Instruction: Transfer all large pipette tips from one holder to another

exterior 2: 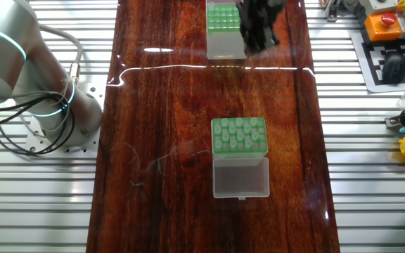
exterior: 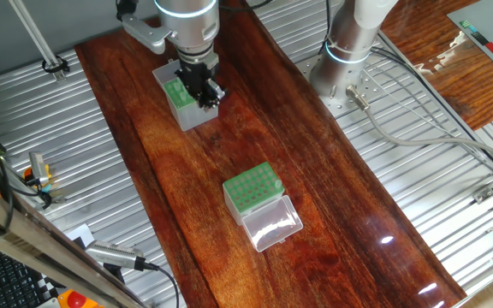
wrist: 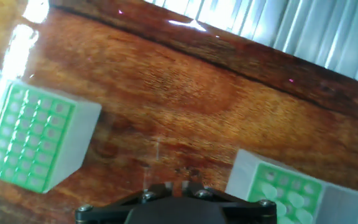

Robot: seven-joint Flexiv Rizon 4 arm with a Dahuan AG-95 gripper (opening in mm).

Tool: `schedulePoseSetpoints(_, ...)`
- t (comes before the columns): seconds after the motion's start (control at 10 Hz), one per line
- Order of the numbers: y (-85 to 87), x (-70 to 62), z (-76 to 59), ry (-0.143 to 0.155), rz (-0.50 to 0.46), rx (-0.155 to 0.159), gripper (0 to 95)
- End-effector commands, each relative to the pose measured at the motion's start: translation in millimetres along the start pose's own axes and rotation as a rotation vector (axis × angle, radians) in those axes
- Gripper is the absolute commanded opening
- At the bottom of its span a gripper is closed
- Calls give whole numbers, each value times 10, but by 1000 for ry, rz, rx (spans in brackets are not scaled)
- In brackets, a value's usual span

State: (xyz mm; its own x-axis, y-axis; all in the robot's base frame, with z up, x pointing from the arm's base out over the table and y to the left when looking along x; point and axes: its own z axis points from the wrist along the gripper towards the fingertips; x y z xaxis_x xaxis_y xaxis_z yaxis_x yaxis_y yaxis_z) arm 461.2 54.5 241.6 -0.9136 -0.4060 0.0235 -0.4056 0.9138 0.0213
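On the dark wooden table stand two green-topped boxes and one arm. The taller grey-sided holder sits toward 11 o'clock in one fixed view; the shorter box sits near the centre, its clear lid folded open and lying flat toward 5 o'clock. The gripper hangs just at the taller holder's 3 o'clock edge, partly covering it. Its fingers are closed, with nothing to be seen between them; the hand view shows both boxes, with the dark housing only at its bottom edge. Pale large pipette tips sit upright in the taller holder's holes, long axes vertical, collars up; their number is too blurred to count.
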Motion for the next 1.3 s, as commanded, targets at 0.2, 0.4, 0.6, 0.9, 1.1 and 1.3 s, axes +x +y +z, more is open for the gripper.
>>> schedulePoseSetpoints(0.2, -10, 15, -1, 11, 74, 26, 190)
schedulePoseSetpoints(0.4, -280, 68, 99, 2, 48, 20, 190)
schedulePoseSetpoints(0.6, -676, 95, 229, -5, -2, 3, 190)
schedulePoseSetpoints(0.9, -816, 100, 276, 2, -30, 1, 190)
schedulePoseSetpoints(1.1, -816, 100, 276, 2, -23, -3, 380)
schedulePoseSetpoints(1.3, -816, 100, 276, 6, 34, 3, 380)
